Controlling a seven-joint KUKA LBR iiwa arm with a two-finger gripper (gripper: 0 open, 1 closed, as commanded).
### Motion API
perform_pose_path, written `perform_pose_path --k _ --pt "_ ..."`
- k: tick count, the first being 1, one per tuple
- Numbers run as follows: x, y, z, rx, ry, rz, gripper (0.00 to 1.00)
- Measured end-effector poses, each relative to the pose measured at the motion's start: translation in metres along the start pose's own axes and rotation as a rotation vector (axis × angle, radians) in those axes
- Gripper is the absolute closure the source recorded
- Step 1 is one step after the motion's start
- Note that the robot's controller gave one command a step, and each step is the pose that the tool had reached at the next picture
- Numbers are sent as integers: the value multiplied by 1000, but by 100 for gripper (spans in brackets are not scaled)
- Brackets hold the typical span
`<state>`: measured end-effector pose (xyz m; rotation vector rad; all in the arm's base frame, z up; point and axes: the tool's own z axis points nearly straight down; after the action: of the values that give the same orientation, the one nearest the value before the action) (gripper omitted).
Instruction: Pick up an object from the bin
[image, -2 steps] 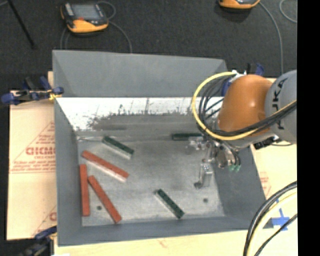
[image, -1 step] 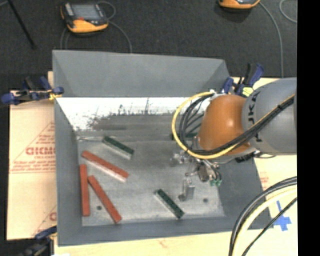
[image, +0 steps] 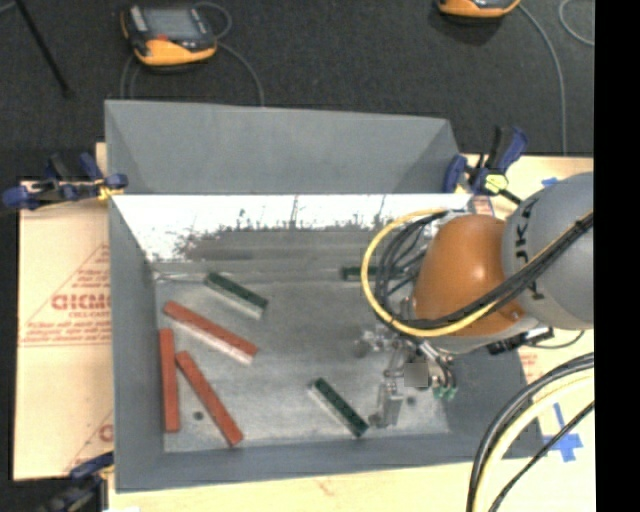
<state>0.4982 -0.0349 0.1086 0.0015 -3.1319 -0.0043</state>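
Observation:
My gripper (image: 385, 410) reaches down at the bin's front right, below the orange wrist cover. Its fingertips stand just right of a dark green bar (image: 338, 406) that lies slanted on the floor. The bar's right end lies close to the fingertips; I cannot tell whether they touch. Nothing shows between the fingers.
Three red bars lie at the left: one slanted (image: 209, 330), one upright by the left wall (image: 168, 380), one slanted toward the front (image: 209, 397). Another dark green bar (image: 237, 292) rests near the back left. The arm and its cables cover the bin's right side.

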Motion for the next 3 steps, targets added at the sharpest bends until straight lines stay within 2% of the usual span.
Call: perform_pose_path --k 1,2,3 --pt "7 28 6 6 -15 -96 0" --pt "24 -7 37 5 -17 -323 100" --pt "24 -7 37 6 -17 -324 100"
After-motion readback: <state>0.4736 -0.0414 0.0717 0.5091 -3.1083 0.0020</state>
